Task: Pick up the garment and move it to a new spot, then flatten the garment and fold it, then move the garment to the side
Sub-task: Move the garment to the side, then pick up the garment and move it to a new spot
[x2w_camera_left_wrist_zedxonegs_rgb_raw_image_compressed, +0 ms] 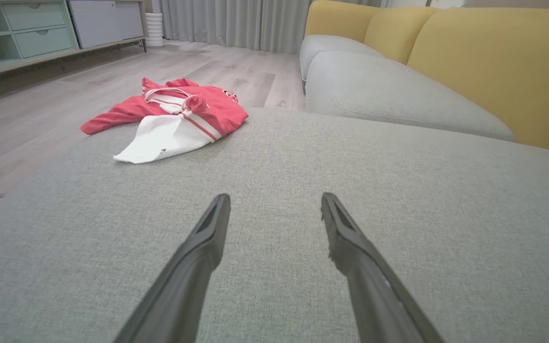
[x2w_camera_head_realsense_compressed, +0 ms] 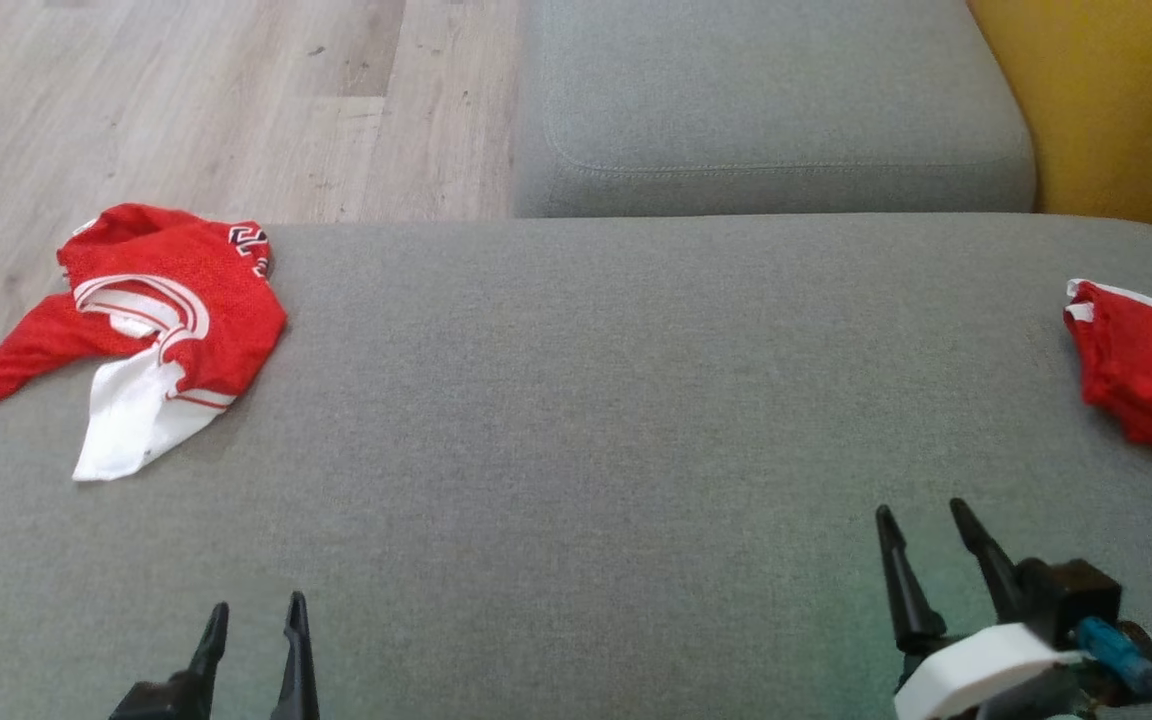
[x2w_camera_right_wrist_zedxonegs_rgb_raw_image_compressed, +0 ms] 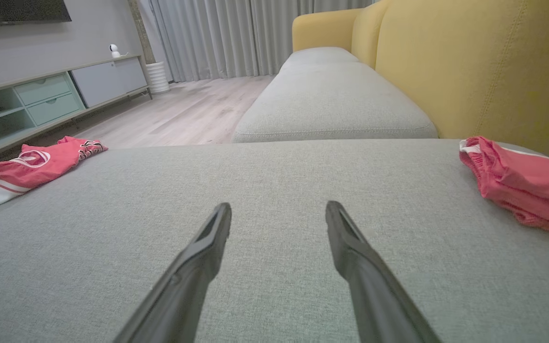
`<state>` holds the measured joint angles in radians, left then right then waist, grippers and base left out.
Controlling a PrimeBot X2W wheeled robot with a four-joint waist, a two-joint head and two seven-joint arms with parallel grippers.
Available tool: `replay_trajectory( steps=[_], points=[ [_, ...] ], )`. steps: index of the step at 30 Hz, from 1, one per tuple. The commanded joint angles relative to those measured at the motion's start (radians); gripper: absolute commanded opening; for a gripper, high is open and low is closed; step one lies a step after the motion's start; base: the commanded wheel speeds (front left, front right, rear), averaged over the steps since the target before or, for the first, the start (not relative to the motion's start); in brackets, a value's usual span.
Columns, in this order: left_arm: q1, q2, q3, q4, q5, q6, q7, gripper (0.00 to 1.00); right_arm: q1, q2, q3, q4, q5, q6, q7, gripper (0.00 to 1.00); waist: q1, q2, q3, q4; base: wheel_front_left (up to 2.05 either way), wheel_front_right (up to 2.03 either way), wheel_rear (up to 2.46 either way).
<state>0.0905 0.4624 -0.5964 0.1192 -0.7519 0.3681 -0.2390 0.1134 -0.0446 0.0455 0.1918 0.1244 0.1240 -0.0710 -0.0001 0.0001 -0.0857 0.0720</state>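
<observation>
A crumpled red and white garment [x2w_camera_head_realsense_compressed: 161, 310] lies at the far left corner of the grey sofa seat [x2w_camera_head_realsense_compressed: 596, 400], one sleeve drooping over the edge; the same garment [x2w_camera_left_wrist_zedxonegs_rgb_raw_image_compressed: 174, 114] lies ahead and left of my left fingers, and it [x2w_camera_right_wrist_zedxonegs_rgb_raw_image_compressed: 26, 166] sits far left in the right wrist view. Another red garment [x2w_camera_head_realsense_compressed: 1146, 370] with white trim lies folded at the right edge, [x2w_camera_right_wrist_zedxonegs_rgb_raw_image_compressed: 522, 183] in the right wrist view. My left gripper [x2w_camera_head_realsense_compressed: 256, 610] [x2w_camera_left_wrist_zedxonegs_rgb_raw_image_compressed: 274, 200] is open and empty near the front edge. My right gripper [x2w_camera_head_realsense_compressed: 921, 515] [x2w_camera_right_wrist_zedxonegs_rgb_raw_image_compressed: 278, 209] is open and empty at the lower right.
A second grey seat cushion [x2w_camera_head_realsense_compressed: 776, 110] adjoins at the back, with the yellow sofa back [x2w_camera_head_realsense_compressed: 1116, 90] to the right. Wooden floor [x2w_camera_head_realsense_compressed: 186, 100] lies beyond the left edge. A low cabinet [x2w_camera_right_wrist_zedxonegs_rgb_raw_image_compressed: 41, 100] and curtains [x2w_camera_right_wrist_zedxonegs_rgb_raw_image_compressed: 227, 33] stand across the room.
</observation>
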Motion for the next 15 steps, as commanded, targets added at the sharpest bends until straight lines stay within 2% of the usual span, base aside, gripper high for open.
replay_trajectory(
  steps=[1,15],
  points=[
    [-0.045,0.011,0.032,-0.019,-0.007,-0.003,-0.007,1.0,-0.038,-0.006,0.028,-0.028,0.005,0.007,-0.012,1.0,0.0001,-0.0001,-0.001,-0.002,0.0,0.0,0.0],
    [-0.07,0.003,0.023,0.015,-0.014,-0.022,-0.005,1.0,-0.04,-0.006,0.035,-0.006,0.006,0.007,-0.021,1.0,0.0001,-0.0001,-0.002,0.002,0.0,0.0,0.0]
  ],
)
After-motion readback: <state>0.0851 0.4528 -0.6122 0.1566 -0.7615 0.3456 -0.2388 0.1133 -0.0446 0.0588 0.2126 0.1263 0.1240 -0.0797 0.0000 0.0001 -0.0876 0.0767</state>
